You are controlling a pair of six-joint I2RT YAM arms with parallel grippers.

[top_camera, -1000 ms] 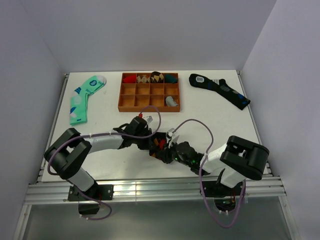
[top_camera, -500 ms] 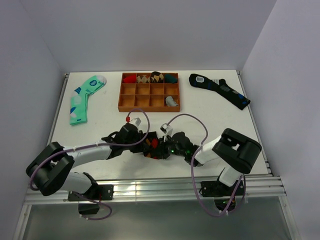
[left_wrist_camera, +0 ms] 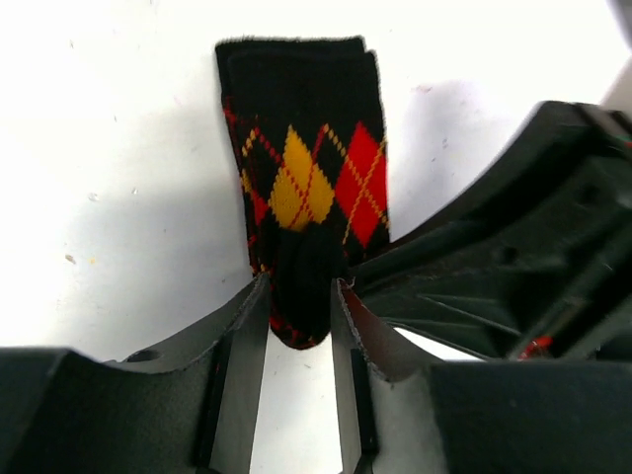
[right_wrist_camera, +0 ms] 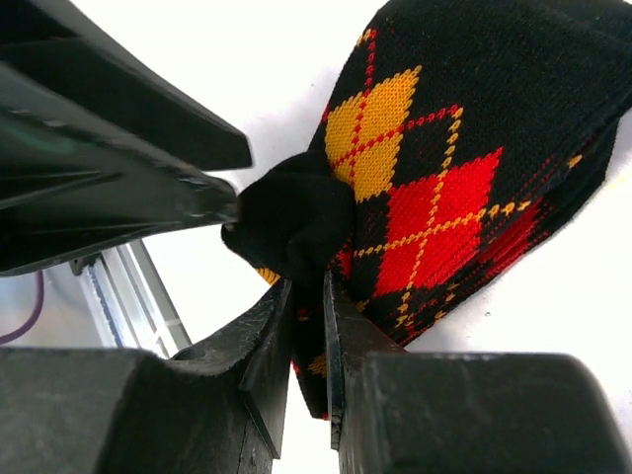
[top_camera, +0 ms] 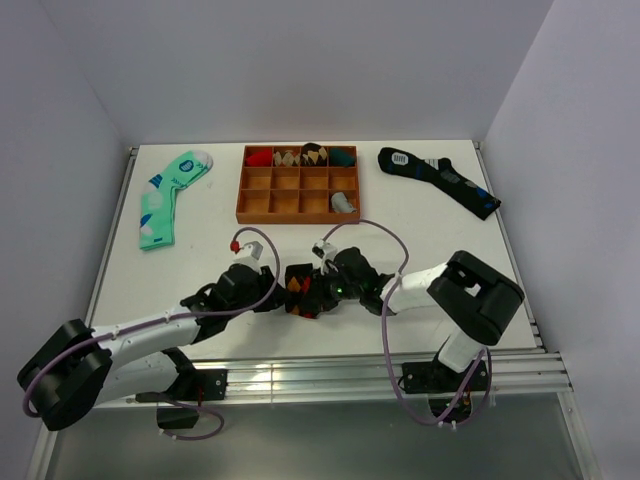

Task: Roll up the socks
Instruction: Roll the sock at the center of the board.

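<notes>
Subject: black argyle sock (top_camera: 300, 291) with red and orange diamonds, lying on the white table (top_camera: 450, 255) at lower centre of the top view, between the two arms.
Left hand (left_wrist_camera: 299, 296): narrow, its two fingers opening, just off the dark bunched end of the argyle sock at the bottom of the left wrist view.
Right hand (right_wrist_camera: 307, 293): fingers almost together, pinching sock fabric just below the same bunched knob, as the right wrist view shows.
Long axis: in the left wrist view it runs top to bottom of the frame. The flat, squared end points to the top edge and the gathered end to the bottom. In the right wrist view the sock runs from centre left to upper right.
Layering: stacked edges at the flat end suggest that the fabric is doubled.
Progress, done: one end appears gathered into a small tight wad, gripped by the right hand only.
Progress, left: the diamond-patterned stretch lies flat and unrolled, so most of the rolling seems yet to come.
Stage, judged: early, the roll only just started.
Surroundings: wooden tray (top_camera: 241, 196) at upper centre, mint green sock (top_camera: 165, 195) at upper left, navy sock (top_camera: 440, 178) at upper right, all well apart from the hands.
</notes>
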